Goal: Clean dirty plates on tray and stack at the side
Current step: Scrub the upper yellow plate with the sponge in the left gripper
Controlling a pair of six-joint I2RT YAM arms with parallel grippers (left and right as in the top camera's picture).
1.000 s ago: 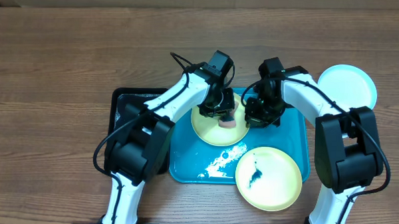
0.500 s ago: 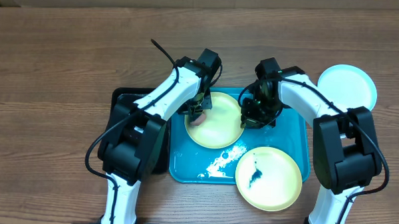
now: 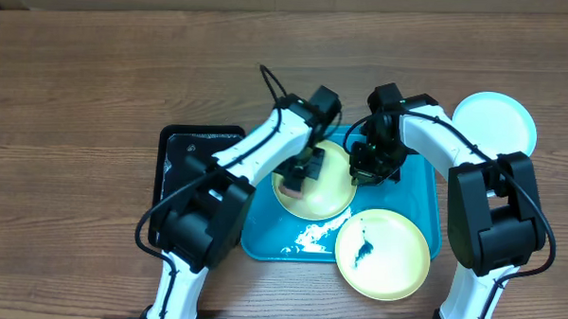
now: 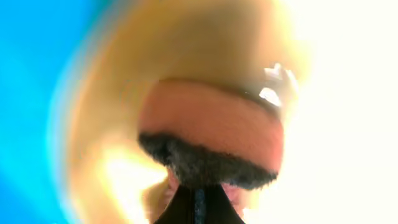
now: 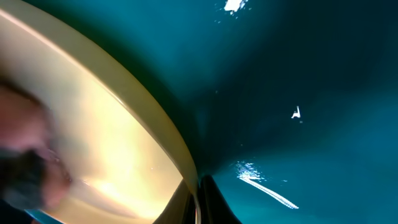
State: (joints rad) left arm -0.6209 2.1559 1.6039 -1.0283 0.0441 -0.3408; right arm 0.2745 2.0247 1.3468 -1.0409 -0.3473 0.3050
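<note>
**While the left claw presses a sponge, the right sits at the plate's rim**

Where the turquoise tray (image 3: pixel 417 188) lies on the wooden worktop (image 3: pixel 78 77), a pale yellow-green centre plate (image 3: pixel 335 188) rests in its far half, directly beneath both claws. The left claw (image 3: pixel 305 168) is over that plate's left side, clenched on a pinkish sponge (image 4: pixel 211 127) with a dark underside that is pressed to the plate. The right claw (image 3: pixel 374 165) is clenched at the plate's right rim, its fingertips (image 5: pixel 200 198) right against the rim where it meets the wet tray floor. Whether they pinch the rim cannot be told.

A second yellow-green plate (image 3: pixel 394 268), with a dark smear at its centre, overhangs the tray's near right corner. A light blue plate (image 3: pixel 494 124) lies on the worktop beyond the tray's far right corner. A black tray (image 3: pixel 182 146) sits just left of the turquoise one.
</note>
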